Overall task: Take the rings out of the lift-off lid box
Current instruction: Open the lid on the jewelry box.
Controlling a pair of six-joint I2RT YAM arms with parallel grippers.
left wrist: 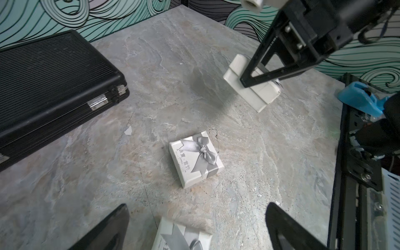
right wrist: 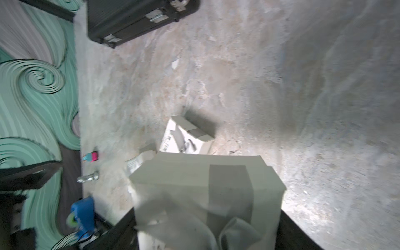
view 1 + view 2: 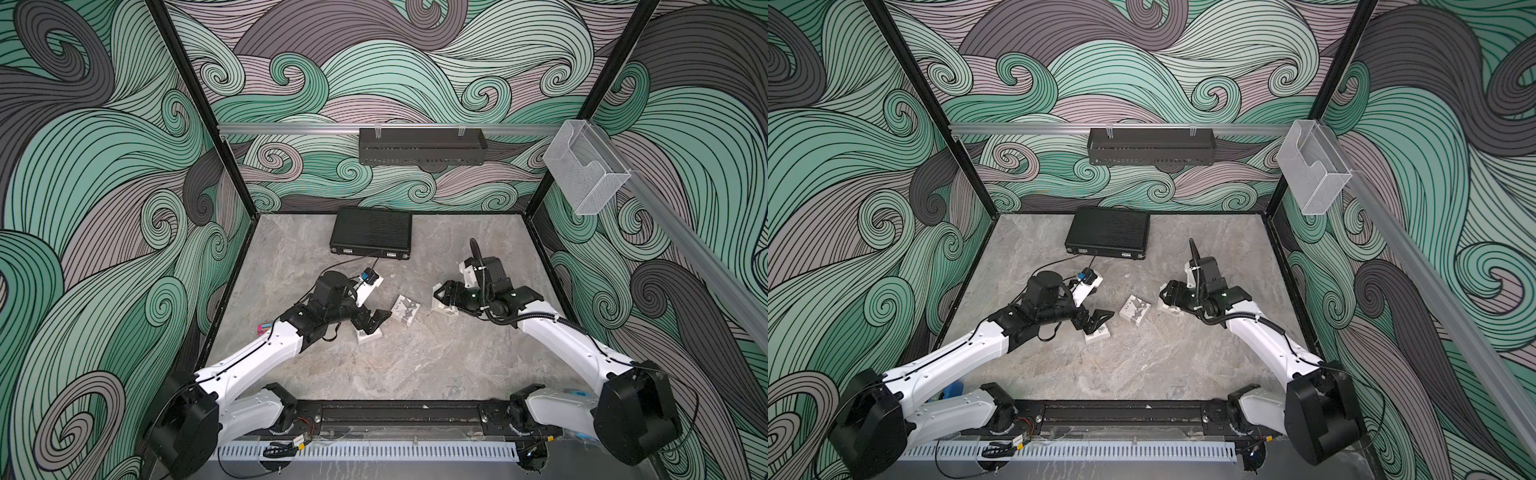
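The lower middle of the right wrist view is filled by the held box (image 2: pixel 194 184), white with a grey ribbon band. We see the right claw (image 3: pixel 444 298) closed on its two sides, one dark finger (image 2: pixel 296 236) at each edge. From the left wrist we see that box tilted, with the seam between lid and base showing and its shadow on the desk (image 3: pixel 415 365) beside it. Whether a corner touches the stone we cannot tell. It is held just right of the desk's centre.

The left claw (image 3: pixel 374 321) stands wide and grips nothing. Its fingers (image 1: pixel 104 233) are apart above the third box (image 1: pixel 181 236), left of the desk's centre, and they do not touch it. The middle box (image 1: pixel 195 161) lies flat near the centre, bow up, between the two claws and apart from both. A black case (image 3: pixel 371 232) lies shut at the far edge.

The rings we cannot see: every box has its lid on.
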